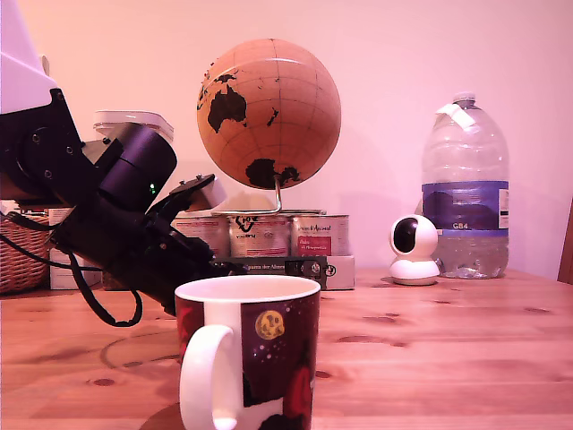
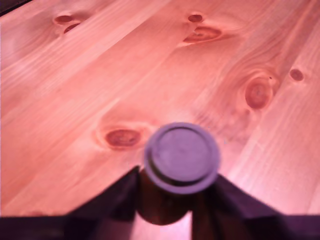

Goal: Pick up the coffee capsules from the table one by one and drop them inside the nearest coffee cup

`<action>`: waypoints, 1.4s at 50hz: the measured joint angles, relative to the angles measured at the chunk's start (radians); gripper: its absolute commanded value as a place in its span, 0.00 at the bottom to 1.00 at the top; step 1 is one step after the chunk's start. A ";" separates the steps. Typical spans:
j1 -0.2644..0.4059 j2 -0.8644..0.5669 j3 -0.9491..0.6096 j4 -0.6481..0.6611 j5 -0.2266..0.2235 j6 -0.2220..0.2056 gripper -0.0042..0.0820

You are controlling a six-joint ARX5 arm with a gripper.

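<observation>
Looking at exterior view, we see cup (image 1: 248, 349) front and centre on table (image 1: 448, 349), handle toward camera. Arm (image 1: 107, 206) slants down behind cup from exterior view's left; gripper tip hidden behind rim. Globe (image 1: 269, 112), tins (image 1: 260, 235), bottle (image 1: 465, 188), small camera (image 1: 414, 249), basket (image 1: 20, 251) stand along back edge. Wrist view: we find gripper (image 2: 167, 195) fingers (image 2: 115, 200) closing around capsule (image 2: 181, 156), flat end toward lens, knotty planks beyond. Whether capsule touches table, we cannot tell.
</observation>
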 measured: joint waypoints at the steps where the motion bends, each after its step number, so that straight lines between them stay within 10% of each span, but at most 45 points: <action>1: 0.000 0.000 0.000 0.001 0.000 0.000 0.32; 26: 0.000 0.000 0.000 -0.001 0.008 0.021 0.23; 48: 0.002 -0.052 0.008 -0.135 0.105 0.077 0.23; 70: 0.003 -0.372 -0.012 -0.279 0.176 0.100 0.23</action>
